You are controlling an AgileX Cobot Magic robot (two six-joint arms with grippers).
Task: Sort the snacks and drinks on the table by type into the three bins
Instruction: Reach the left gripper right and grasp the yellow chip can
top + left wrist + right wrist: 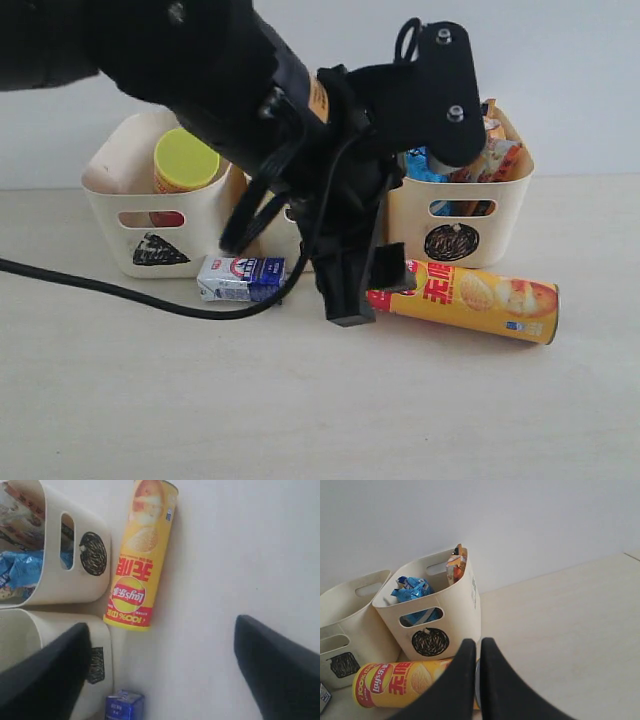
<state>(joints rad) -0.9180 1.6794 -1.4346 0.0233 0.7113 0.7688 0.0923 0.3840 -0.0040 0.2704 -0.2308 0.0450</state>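
A yellow-orange chip tube (465,297) (142,555) (405,682) lies on its side on the table (320,400) in front of the circle bin (500,215) (75,550) (440,615). That bin holds a blue bag (412,587) and an orange-white bag (456,565). A white-and-blue carton (240,278) (124,706) lies before the triangle bin (110,215), where a tube with a yellow lid (185,160) stands. My left gripper (372,292) (161,625) hangs open and empty above the table beside the square bin (30,635) (345,630), between carton and lying tube. My right gripper (478,642) is shut, empty, held nearly level off to the side.
My left arm (200,60) hides most of the square bin in the exterior view, and its black cable (100,288) trails across the table's left side. A white wall (580,80) rises behind the bins. Bare table lies in front of the items.
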